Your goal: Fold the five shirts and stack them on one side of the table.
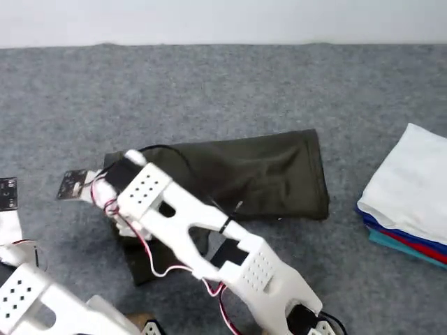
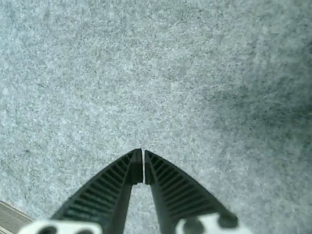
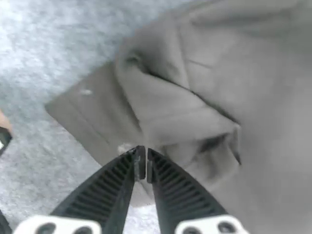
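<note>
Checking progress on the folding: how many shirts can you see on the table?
5. One dark olive shirt lies partly folded mid-table; four are stacked at the right edge: white on top, then blue, red, teal. More could hide underneath.

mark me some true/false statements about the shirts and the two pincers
1. The dark shirt lies apart from the stack. True.
2. The stack's top shirt is black. False: a white shirt is on top.
3. The left pincer is shut over bare grey table cover. True.
4. The right pincer is wide open. False: it is shut, over the dark shirt.
</note>
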`<move>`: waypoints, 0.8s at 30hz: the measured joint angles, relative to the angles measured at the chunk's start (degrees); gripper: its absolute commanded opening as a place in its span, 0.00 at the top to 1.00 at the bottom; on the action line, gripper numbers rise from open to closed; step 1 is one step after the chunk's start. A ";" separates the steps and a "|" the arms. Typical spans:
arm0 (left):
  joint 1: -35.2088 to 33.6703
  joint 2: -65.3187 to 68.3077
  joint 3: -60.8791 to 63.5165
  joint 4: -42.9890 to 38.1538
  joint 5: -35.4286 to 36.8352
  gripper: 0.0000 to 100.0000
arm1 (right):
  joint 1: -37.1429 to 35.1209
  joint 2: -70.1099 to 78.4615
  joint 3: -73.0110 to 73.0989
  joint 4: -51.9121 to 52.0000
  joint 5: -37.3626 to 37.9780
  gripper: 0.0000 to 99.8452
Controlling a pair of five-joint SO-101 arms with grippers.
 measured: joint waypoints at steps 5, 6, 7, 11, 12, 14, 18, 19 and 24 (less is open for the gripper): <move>0.00 0.00 0.00 0.00 0.00 0.98 | -0.88 5.89 0.00 0.00 0.00 0.99; 0.00 0.00 0.00 0.00 0.00 0.98 | -0.88 6.95 0.00 -0.18 0.00 0.99; 0.00 0.00 0.00 0.00 0.00 0.98 | -0.79 7.74 0.00 -0.70 0.00 0.99; 0.00 0.00 0.00 0.00 0.00 0.98 | 1.85 8.70 -1.85 -5.71 0.00 0.99; 0.00 0.00 0.00 0.00 0.00 0.98 | 2.73 8.70 -2.90 -6.86 0.00 0.99; 0.00 0.00 0.00 0.00 0.00 0.98 | 4.48 8.70 -6.07 -9.23 0.00 0.99; 0.00 0.00 0.00 0.00 0.00 0.98 | 6.24 8.70 -11.96 -12.84 0.00 0.99; 0.00 0.00 0.00 0.00 0.00 0.98 | 6.33 8.70 -12.92 -13.54 0.00 0.99; 0.00 0.00 0.00 0.00 0.00 0.98 | 6.33 8.70 -13.89 -11.34 0.00 0.99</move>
